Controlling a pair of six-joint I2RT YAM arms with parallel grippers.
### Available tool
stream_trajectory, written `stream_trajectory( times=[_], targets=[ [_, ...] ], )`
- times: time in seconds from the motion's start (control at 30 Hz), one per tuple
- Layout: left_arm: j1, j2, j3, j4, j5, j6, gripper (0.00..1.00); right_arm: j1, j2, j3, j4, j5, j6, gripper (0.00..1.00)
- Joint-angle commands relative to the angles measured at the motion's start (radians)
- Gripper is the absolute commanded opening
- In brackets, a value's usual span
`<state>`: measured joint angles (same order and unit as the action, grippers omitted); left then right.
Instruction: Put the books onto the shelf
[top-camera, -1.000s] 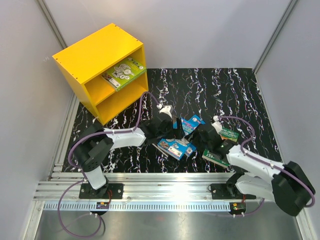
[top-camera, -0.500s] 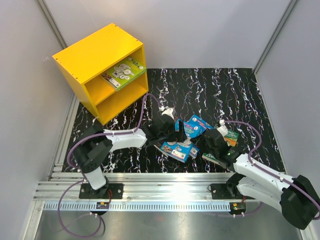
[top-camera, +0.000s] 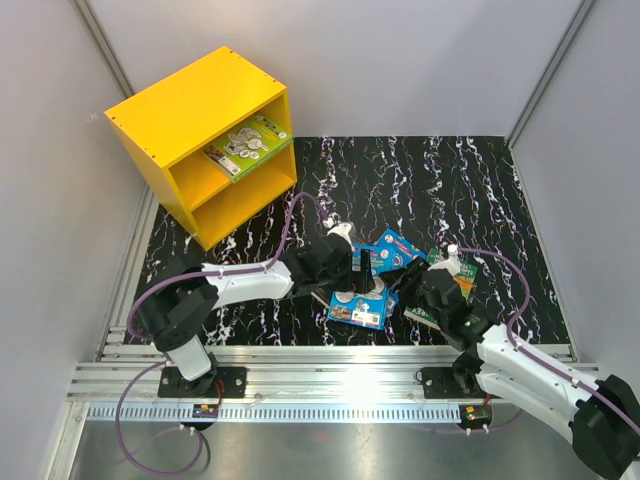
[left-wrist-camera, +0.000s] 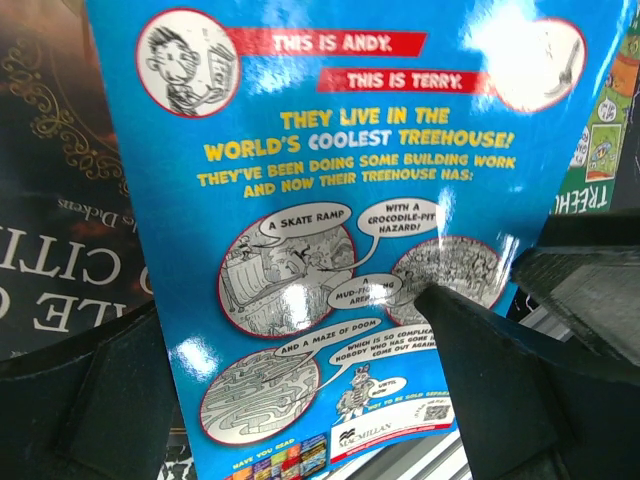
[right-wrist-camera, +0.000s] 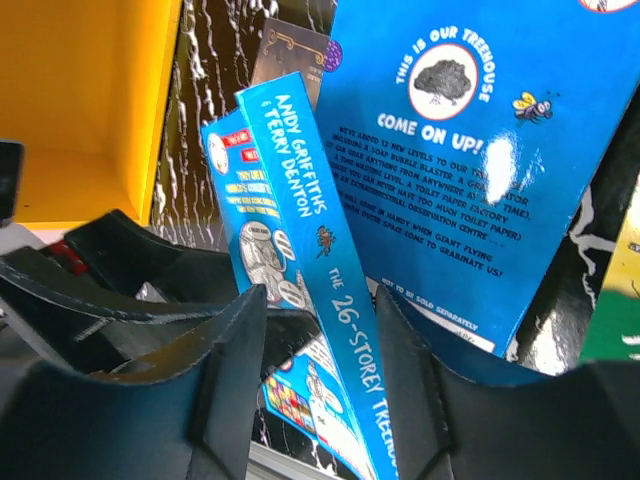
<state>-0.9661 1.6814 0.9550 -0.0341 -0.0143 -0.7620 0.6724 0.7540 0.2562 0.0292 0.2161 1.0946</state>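
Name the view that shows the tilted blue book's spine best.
Right wrist: the spine runs up the frame, title and authors readable. Left wrist shows only that book's back cover; top external shows the book small, its spine unreadable.

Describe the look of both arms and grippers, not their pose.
The left arm and right arm have white shells between black joints, each trailed by a purple cable. The left gripper and right gripper are matte black, with two chunky angular fingers each.
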Motion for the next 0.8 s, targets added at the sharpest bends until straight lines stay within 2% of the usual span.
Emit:
stream_trajectory(
  times=[0.0, 0.2, 0.3, 0.57, 0.77],
  targets=[
    [-0.045, -0.008, -0.005, 0.031, 0.103, -0.017, 0.99, 0.010, -0.022, 0.022, 0.285, -0.084, 0.033, 0.55],
    [-0.048, -0.008, 0.001, 0.030, 0.102, -0.010, 0.99, 0.013, 0.040, 0.008, 0.372, -0.144, 0.031, 0.58],
    [-0.048, -0.009, 0.004, 0.033, 0.097, 0.001, 0.99, 0.015, 0.093, -0.003, 0.434, -0.176, 0.037, 0.53],
    [-0.048, -0.015, 0.037, -0.006, 0.074, 0.044, 0.99, 0.061, 0.237, -0.014, 0.607, -0.257, 0.033, 0.51],
    [-0.048, -0.015, 0.051, -0.012, 0.077, 0.072, 0.99, 0.116, 0.275, -0.015, 0.696, -0.283, 0.024, 0.50]
  ],
)
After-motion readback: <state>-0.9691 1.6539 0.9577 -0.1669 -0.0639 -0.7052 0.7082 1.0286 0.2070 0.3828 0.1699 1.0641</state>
